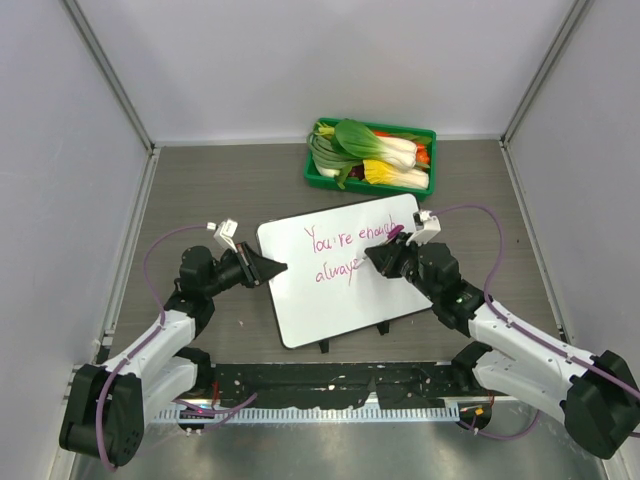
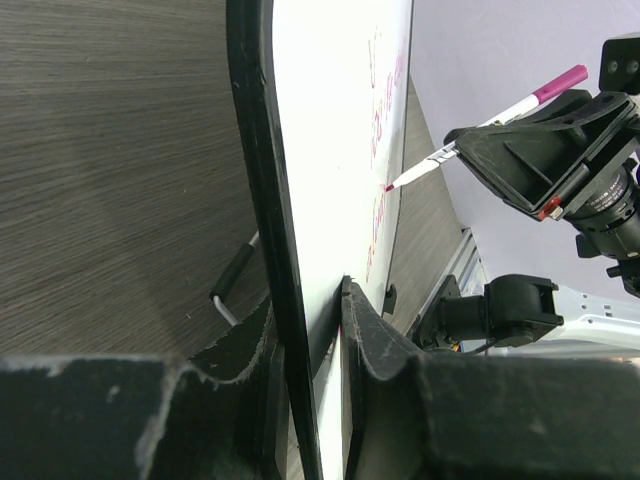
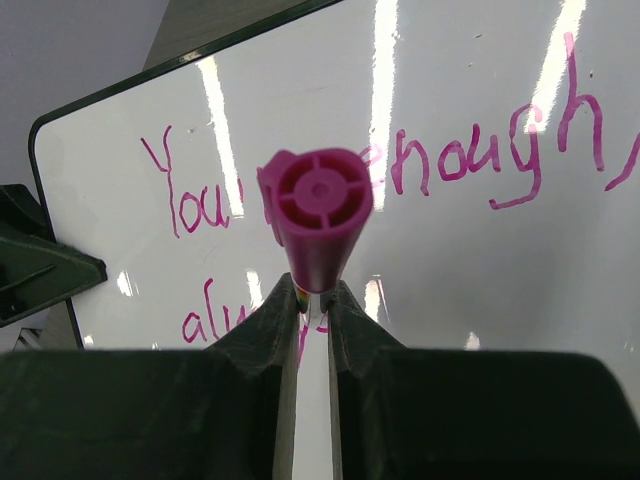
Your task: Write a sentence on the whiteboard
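Note:
The whiteboard (image 1: 330, 310) stands tilted mid-table with the pink sentence (image 1: 345, 240) reading "You're enough, always". My left gripper (image 1: 275, 268) is shut on the board's left rim; in the left wrist view my left gripper (image 2: 310, 320) has one jaw on each side of the board (image 2: 340, 120). My right gripper (image 1: 375, 255) is shut on a magenta marker (image 1: 397, 232) over the board's right half. The marker (image 2: 500, 110) has its tip at the surface by the word "always". In the right wrist view my right gripper (image 3: 312, 300) clamps the marker (image 3: 318, 205) above the writing (image 3: 460, 160).
A green crate (image 1: 312, 172) of vegetables stands at the back, just beyond the board's far edge. Small black clips (image 1: 323, 346) stick out from the board's near edge. A black rail (image 1: 330, 385) runs along the table front. Grey walls close both sides.

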Robot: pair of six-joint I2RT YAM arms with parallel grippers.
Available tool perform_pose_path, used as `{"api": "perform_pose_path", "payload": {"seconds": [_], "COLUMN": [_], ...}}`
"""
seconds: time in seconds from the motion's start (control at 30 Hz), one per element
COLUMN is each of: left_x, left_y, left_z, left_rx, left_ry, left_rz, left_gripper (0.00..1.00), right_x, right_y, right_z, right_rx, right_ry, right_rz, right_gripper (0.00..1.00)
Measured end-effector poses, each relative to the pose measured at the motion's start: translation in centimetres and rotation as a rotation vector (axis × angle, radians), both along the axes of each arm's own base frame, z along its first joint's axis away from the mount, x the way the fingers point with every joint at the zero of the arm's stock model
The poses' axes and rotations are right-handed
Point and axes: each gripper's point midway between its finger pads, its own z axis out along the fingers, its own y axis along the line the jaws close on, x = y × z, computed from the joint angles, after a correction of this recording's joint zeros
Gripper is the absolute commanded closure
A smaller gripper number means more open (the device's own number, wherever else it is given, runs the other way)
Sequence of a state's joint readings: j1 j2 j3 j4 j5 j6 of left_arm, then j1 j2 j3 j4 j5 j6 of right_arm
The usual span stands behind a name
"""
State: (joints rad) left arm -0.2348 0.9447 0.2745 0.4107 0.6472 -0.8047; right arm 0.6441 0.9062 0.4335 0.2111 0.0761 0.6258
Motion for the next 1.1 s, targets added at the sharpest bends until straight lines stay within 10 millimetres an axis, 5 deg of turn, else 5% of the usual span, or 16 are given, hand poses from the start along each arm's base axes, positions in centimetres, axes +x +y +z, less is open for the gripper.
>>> {"api": "perform_pose_path", "payload": {"seconds": [0.27, 0.57, 1.1], "left_x": [0.0, 0.0, 0.0], "left_y": [0.0, 0.0, 0.0], "left_z": [0.0, 0.1, 0.1], "left_rx": [-0.001, -0.001, -0.001], "left_ry": [-0.003, -0.003, -0.004], "left_rz": [-0.001, -0.001, -0.002], "left_gripper": [1.00, 1.00, 1.00], "right_x": [-0.2, -1.0, 0.0], "right_y": [-0.1, -1.3, -2.2], "right_z": [0.6, 4.5, 0.4], "right_rx": [0.024, 0.102, -0.013], "right_ry": [-0.003, -0.097, 0.003], "right_rz": [-0.004, -0.027, -0.071], "right_gripper": [0.99, 0.99, 0.99]}}
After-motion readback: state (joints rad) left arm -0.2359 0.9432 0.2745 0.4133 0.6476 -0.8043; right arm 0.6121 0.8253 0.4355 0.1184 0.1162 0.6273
